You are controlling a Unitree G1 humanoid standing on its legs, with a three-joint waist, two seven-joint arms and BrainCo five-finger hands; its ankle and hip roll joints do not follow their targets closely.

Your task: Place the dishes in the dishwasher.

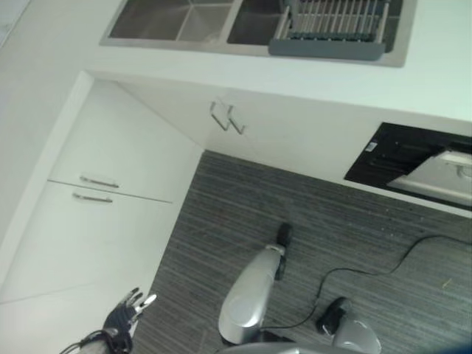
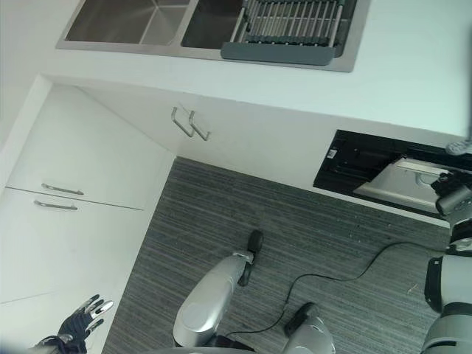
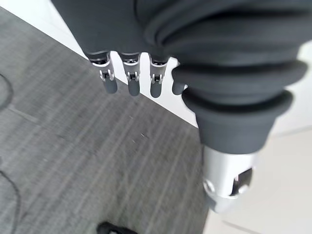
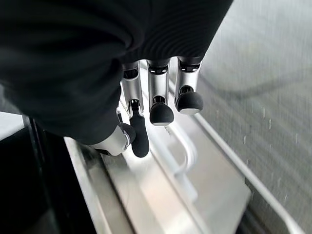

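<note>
Both my hands hold nothing: left hand [image 1: 122, 318] hangs relaxed by the cabinets [image 1: 110, 221]; right hand [image 4: 146, 112], fingers curled, hovers over the partly open dishwasher door [image 2: 405, 184]. Dish rack [image 1: 332, 26] sits in the sink [image 1: 177, 22].

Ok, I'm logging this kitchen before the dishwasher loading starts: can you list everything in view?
Sink: one, steel, two basins, set in the counter.
Drying rack: one, dark grey, over the sink's right basin.
Counter: one, white.
Cabinet handles: two, metal, below the sink.
Drawer handles: two, metal, on the left-side cabinets.
Dishwasher door: one, steel, partly open, under the counter at right.
Floor: grey, striped.
Left hand: open, low by the left cabinets.
Right hand: curled, over the dishwasher door's handle.
</note>
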